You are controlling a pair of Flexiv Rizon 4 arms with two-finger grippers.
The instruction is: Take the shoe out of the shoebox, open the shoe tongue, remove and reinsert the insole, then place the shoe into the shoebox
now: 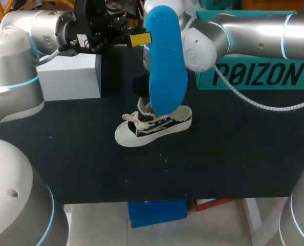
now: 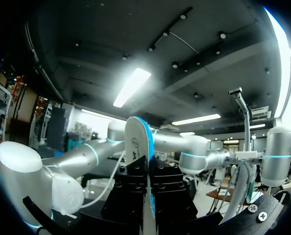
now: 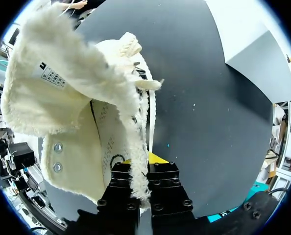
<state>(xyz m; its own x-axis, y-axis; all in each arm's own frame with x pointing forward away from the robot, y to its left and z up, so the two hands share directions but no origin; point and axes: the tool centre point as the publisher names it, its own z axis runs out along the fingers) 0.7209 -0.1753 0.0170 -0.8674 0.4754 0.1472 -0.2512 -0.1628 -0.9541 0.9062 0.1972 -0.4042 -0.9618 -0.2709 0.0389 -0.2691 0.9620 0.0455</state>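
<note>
Insole (image 1: pixel 166 61) upright before shoe (image 1: pixel 152 128), white box (image 1: pixel 70 77) left, shoebox (image 1: pixel 259 77) behind

One black-and-white shoe (image 1: pixel 153 124) on one black table (image 1: pixel 244 154). One blue insole (image 1: pixel 166 61), upright just above the shoe. One teal shoebox (image 1: pixel 254 72) behind the shoe to its right. One pale grey box (image 1: pixel 70 76) behind the shoe to its left. Two arms: left arm (image 1: pixel 34 31), right arm (image 1: pixel 254 36). Two grippers: left gripper (image 1: pixel 140 39) above the shoe, right gripper (image 3: pixel 144 169) at the shoe.
</note>
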